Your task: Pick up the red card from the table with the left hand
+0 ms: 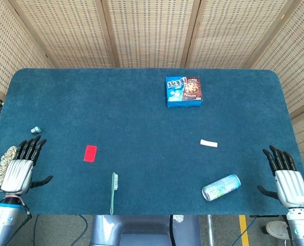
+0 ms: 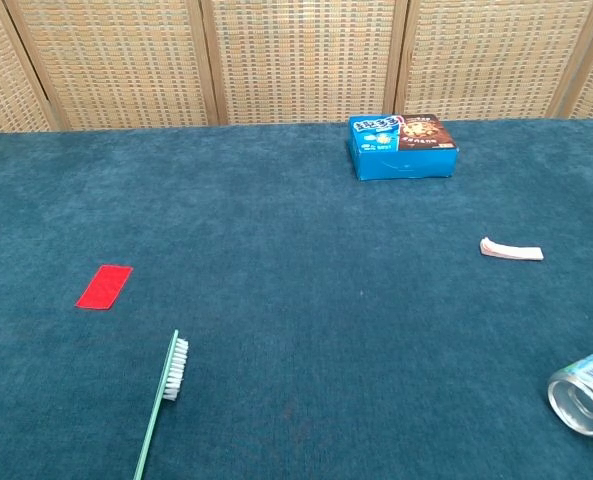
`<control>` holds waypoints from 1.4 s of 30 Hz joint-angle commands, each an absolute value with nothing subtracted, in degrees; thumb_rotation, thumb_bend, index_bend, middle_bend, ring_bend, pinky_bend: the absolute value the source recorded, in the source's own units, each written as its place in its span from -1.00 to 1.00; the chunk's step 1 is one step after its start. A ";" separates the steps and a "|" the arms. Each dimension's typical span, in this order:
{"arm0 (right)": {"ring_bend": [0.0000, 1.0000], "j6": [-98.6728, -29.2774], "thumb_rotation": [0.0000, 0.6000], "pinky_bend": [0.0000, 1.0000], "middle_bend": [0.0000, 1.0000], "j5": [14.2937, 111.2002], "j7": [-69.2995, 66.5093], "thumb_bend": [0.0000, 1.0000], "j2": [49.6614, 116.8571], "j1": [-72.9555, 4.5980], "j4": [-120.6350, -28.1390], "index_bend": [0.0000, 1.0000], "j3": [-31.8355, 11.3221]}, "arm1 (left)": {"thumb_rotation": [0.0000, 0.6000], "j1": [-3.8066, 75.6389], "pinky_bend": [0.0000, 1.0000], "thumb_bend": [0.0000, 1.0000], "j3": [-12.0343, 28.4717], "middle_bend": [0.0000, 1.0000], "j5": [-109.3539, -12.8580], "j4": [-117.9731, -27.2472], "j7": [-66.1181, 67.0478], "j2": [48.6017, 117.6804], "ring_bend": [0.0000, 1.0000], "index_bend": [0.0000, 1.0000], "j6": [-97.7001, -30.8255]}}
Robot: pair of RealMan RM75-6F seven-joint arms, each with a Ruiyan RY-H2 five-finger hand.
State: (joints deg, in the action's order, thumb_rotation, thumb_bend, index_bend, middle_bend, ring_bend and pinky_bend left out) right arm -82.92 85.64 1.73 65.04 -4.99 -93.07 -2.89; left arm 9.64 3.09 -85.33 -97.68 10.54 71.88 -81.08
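The red card (image 1: 90, 152) lies flat on the blue table cover at the left, also seen in the chest view as the red card (image 2: 104, 286). My left hand (image 1: 22, 167) hovers at the table's front left corner, fingers spread and holding nothing, well left of the card. My right hand (image 1: 286, 177) is at the front right corner, open, fingers straight. Neither hand shows in the chest view.
A green toothbrush (image 1: 113, 191) lies near the front edge, right of the card. A small teal object (image 1: 35, 130) sits at far left. A cookie box (image 1: 184, 90) stands at the back, a white strip (image 1: 208, 143) mid-right, a can (image 1: 221, 187) lying front right.
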 commanded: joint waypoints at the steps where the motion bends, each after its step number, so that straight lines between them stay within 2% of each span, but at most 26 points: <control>1: -1.00 -82.84 1.00 -1.00 -1.00 85.60 1.64 -1.00 65.04 -5.01 -93.08 -1.00 -2.89 | 1.00 11.24 -1.00 -0.75 3.28 -1.00 -84.73 -97.63 12.03 73.15 -1.00 -1.00 -78.59; 10: -1.00 -81.77 1.00 -1.00 -1.00 85.09 1.29 -1.00 65.18 -5.43 -92.83 -1.00 -2.95 | 1.00 18.29 -1.00 -0.42 6.40 -1.00 -77.59 -92.82 18.90 80.45 -1.00 -1.00 -68.44; 20: -1.00 -81.57 1.00 -1.00 -1.00 84.76 -0.12 -1.00 64.83 -5.49 -92.59 -1.00 -3.14 | 1.00 22.50 -1.00 -0.42 7.80 -1.00 -72.66 -88.23 24.74 85.56 -1.00 -1.00 -64.77; 42: -1.00 -81.30 1.00 -1.00 -1.00 84.51 -2.07 -1.00 64.30 -5.57 -92.31 -1.00 -3.30 | 1.00 26.32 -1.00 -0.41 7.15 -1.00 -67.49 -80.85 30.86 92.49 -1.00 -1.00 -63.06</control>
